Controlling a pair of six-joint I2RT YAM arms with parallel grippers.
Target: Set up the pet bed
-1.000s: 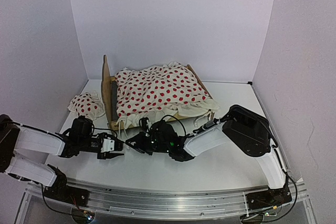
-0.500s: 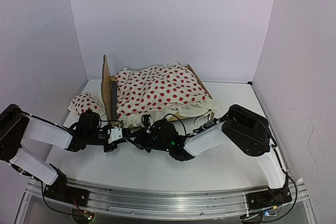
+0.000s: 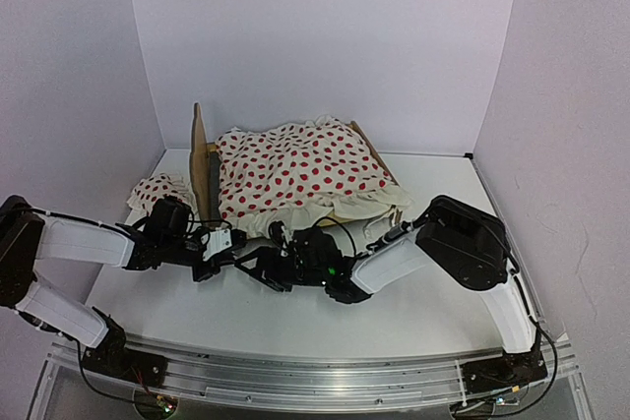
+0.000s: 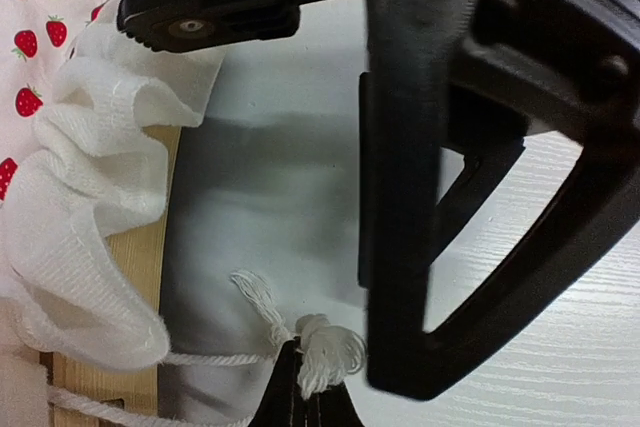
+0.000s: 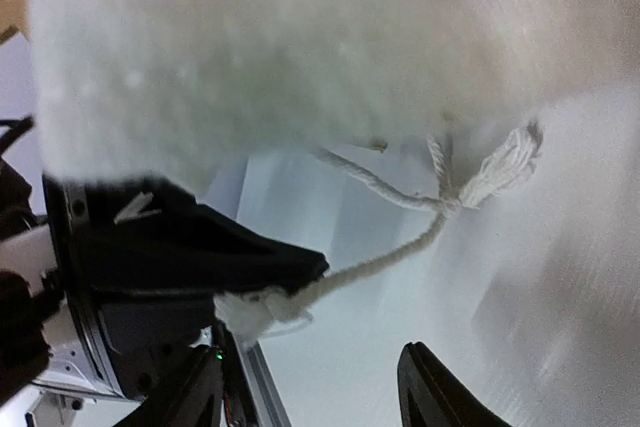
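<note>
The pet bed (image 3: 201, 159), a light plywood frame with a wavy headboard at its left end, stands mid-table under a red-dotted ruffled blanket (image 3: 295, 169). A white cord (image 5: 390, 257) hangs from the bed's near side. My left gripper (image 3: 226, 241) is at the bed's near left corner, shut on the cord's frayed knotted end (image 4: 325, 352). In the left wrist view the bed's wooden rail (image 4: 135, 277) and the blanket ruffle (image 4: 80, 197) lie to the left. My right gripper (image 3: 264, 265) sits just right of the left one, open, with nothing between its fingers (image 5: 195, 392).
A small red-dotted pillow (image 3: 159, 194) lies on the table left of the headboard. White walls close in the back and both sides. The right gripper's black body (image 4: 450, 147) fills much of the left wrist view, very close to the left fingertips.
My left gripper has moved right to the bed's near corner and shut on the cord end. My right gripper, shut before, has opened and let the cord go.
</note>
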